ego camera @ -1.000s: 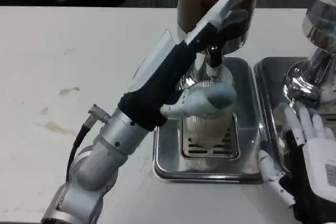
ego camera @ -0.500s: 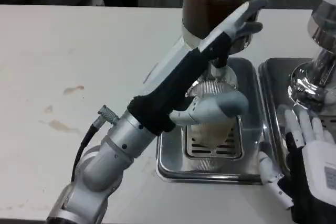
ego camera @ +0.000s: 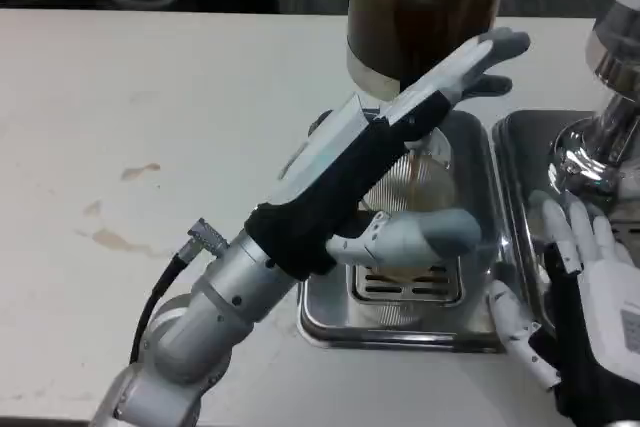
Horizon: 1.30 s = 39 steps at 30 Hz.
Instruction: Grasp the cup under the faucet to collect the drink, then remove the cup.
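Note:
A clear ribbed cup stands on the grille of the steel drip tray, under the faucet of the brown drink dispenser. Brown drink runs into the cup in a thin stream. My left hand reaches in from the lower left. Its fingers are stretched out straight past the faucet, against the dispenser's base. Its thumb lies across the front of the cup and hides the lower part. My right hand waits at the lower right with its fingers spread, holding nothing.
A second steel tray with a shiny dispenser base stands right of the drip tray, just behind my right hand. The white table stretches to the left, with a few brown stains.
My left hand has moved slightly down and to the right, and its fingers still reach past the faucet. Brown drink now shows in the cup. The right hand has barely moved.

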Tool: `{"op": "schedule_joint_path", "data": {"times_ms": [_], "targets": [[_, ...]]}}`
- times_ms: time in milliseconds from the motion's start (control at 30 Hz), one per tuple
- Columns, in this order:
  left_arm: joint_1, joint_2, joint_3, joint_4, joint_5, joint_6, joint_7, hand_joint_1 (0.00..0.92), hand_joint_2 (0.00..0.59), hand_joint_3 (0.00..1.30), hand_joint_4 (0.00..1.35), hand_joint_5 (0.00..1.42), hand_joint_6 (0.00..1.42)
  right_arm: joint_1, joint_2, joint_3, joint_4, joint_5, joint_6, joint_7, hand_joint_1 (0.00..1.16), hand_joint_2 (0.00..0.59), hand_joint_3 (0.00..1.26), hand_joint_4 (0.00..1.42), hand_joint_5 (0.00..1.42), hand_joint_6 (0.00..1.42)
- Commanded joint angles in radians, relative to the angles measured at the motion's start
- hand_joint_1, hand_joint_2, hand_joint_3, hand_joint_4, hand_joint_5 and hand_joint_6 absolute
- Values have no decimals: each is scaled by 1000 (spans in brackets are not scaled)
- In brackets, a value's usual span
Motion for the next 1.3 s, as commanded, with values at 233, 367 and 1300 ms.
{"op": "schedule_joint_path", "data": {"times_ms": [233, 367, 1300], "targets": [[28, 2, -22, -6, 32, 14, -26, 0, 79, 65, 0, 164, 84, -44, -5, -47, 4, 188, -83, 80, 179, 428, 14, 0, 0, 82], [29, 0, -22, -7, 32, 17, -25, 0, 79, 59, 0, 164, 85, -80, -8, -70, 36, 310, -128, 154, 319, 366, 0, 0, 0, 82], [19, -2, -24, -30, 17, 40, -37, 0, 91, 64, 0, 153, 73, -296, 45, -139, 379, 635, -342, 292, 655, 209, 0, 0, 0, 0]]}}
